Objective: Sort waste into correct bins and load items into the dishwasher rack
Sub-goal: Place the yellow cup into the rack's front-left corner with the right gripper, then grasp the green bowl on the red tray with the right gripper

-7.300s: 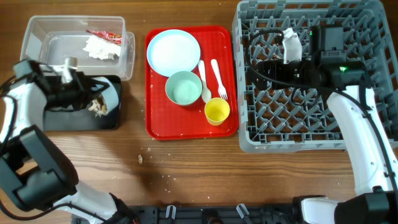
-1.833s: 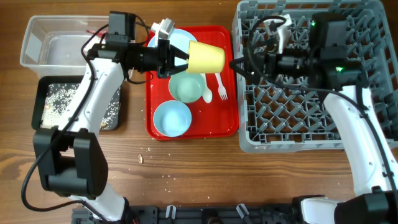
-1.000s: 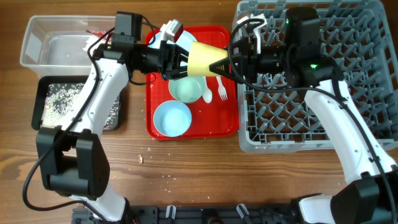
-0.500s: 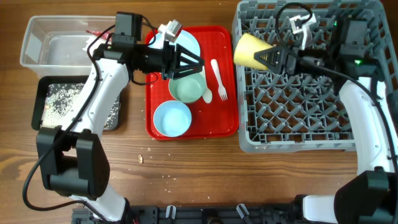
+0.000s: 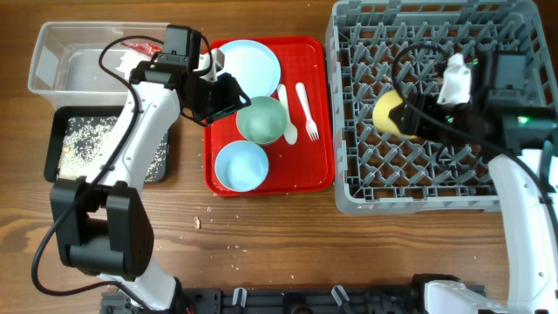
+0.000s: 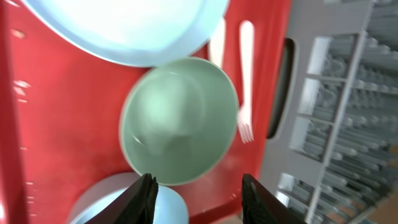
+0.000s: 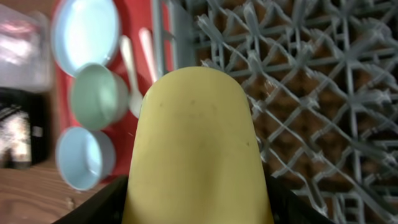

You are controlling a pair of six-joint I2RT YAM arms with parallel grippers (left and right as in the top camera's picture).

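The grey dishwasher rack (image 5: pixel 410 202) takes the right side of the table. Over its left part, the right hand (image 5: pixel 403 115) is closed around the yellow cup (image 5: pixel 386 112) and holds it sideways above the pegs. The red tray (image 5: pixel 216 179) lies in the middle. The clear tub (image 5: pixel 78 74) stands far left, and the black tray (image 5: pixel 105 144), with white crumbs in it, is just on its near side. The red tray carries the plate (image 5: pixel 248 65), the mint bowl (image 5: pixel 261 120), the blue bowl (image 5: pixel 241 164), the spoon (image 5: pixel 285 113) and the fork (image 5: pixel 307 109). The left hand (image 5: pixel 231 96) is partly open and empty, above the left edge of the mint bowl.
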